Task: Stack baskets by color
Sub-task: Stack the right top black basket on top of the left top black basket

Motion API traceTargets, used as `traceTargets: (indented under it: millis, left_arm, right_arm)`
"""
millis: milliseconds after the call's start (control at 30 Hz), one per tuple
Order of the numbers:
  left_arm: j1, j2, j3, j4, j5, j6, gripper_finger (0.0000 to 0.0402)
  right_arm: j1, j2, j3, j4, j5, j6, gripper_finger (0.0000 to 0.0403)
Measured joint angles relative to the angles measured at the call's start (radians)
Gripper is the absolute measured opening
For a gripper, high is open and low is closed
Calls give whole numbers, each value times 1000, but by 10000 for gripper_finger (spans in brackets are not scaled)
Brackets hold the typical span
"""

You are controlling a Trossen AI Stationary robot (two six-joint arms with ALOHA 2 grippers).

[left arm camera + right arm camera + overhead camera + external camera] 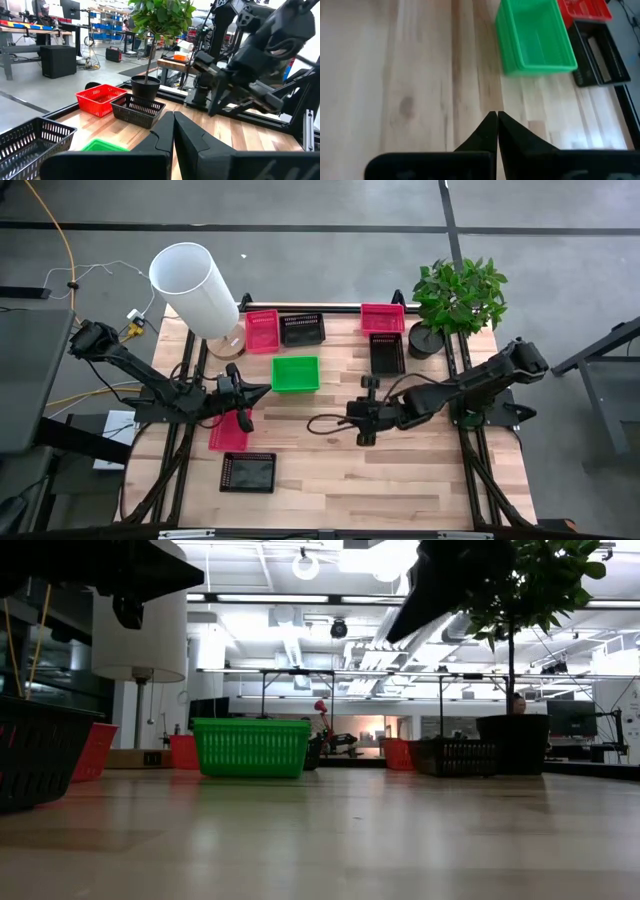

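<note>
Green basket stands on its base mid-table. Two pink-red baskets and two black ones sit along the far side. Another pink-red basket and a black one lie near left. My left gripper hangs shut and level, left of the green basket, holding nothing. My right gripper is shut, slanting down above bare wood, nearer than the green basket and to its right.
A tall white cylinder stands at the far left corner and a potted plant at the far right. Bare wood lies across the near middle and near right of the table.
</note>
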Motion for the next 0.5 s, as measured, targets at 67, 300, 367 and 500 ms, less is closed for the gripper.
traceTargets:
  millis: [67,300,367,500]
  left_arm:
    - [0,0,0,0,0,0,0]
    - [0,0,0,0,0,0,0]
    - [0,0,0,0,0,0,0]
    - [0,0,0,0,0,0,0]
  right_arm:
    - [8,0,0,21,0,-5,0]
    - [13,0,-2,23,1,-6,0]
    - [13,0,-2,24,1,-4,0]
    - [13,0,-3,26,1,-4,0]
